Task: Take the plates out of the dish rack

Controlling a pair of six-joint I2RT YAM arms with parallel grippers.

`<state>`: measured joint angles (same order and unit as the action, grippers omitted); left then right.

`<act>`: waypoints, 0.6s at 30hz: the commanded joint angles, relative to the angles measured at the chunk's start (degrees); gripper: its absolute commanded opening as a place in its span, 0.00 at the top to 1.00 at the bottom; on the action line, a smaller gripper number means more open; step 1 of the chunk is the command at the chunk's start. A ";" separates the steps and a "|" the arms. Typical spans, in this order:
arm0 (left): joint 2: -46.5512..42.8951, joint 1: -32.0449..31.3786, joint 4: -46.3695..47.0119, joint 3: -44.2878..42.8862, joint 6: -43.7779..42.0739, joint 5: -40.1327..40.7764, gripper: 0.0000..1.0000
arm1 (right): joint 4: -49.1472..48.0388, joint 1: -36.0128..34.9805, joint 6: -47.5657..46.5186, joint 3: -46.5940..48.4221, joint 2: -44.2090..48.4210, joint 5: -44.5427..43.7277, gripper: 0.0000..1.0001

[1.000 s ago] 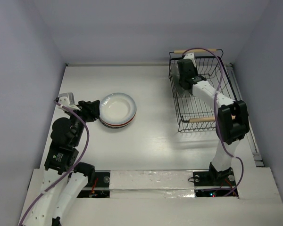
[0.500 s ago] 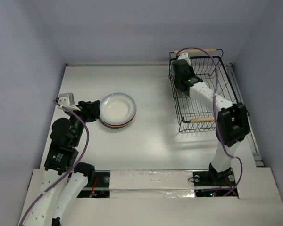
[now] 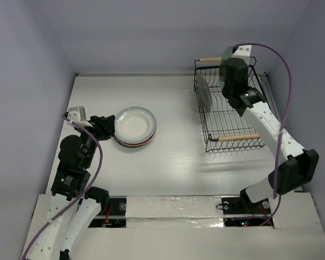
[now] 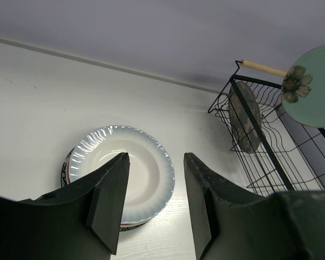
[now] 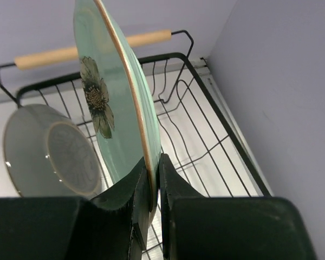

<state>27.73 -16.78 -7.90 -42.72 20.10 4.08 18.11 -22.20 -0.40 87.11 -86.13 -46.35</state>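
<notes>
mint green plate (image 5: 122, 135) sitting edge-on in the right gripper (image 5: 153, 187), pinching hard on its lower rim with both fingers closed against it, nothing else in the grasp. holding this plate upright, with a printed flower showing on its face, in the air over the far end of the dish rack (image 3: 234, 145). touching no wire, as far as can be seen. standing at the far right corner of the desk (image 3: 179, 162), black wire rack with a wooden handle (image 3: 238, 137) at its near end and another at its far end. leaning on edge inside, against the rack's left side, one grey plate (image 3: 204, 92). lying on the left half of the desk, a stack of plates (image 3: 135, 125), white fluted one with bluish rim on top. hovering just beside the stack's left edge, left gripper (image 4: 153, 179), fingers spread wide apart and gripping nothing.
</notes>
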 commanded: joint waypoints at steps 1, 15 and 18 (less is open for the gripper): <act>0.58 0.16 3.24 0.62 -0.15 -0.56 0.58 | -6.33 1.19 6.29 0.17 7.81 5.01 1.00; 2.07 1.22 3.42 0.62 -0.06 -0.74 0.32 | -21.87 -5.57 31.59 -9.33 7.57 52.23 1.00; 1.90 1.74 3.33 0.53 -0.06 -0.47 0.30 | -26.00 -9.87 35.19 -8.89 1.59 56.27 1.00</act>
<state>29.54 -15.88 -7.60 -42.72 20.12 3.84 6.46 -27.79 26.55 77.78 -81.21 -1.23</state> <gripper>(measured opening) 0.699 0.137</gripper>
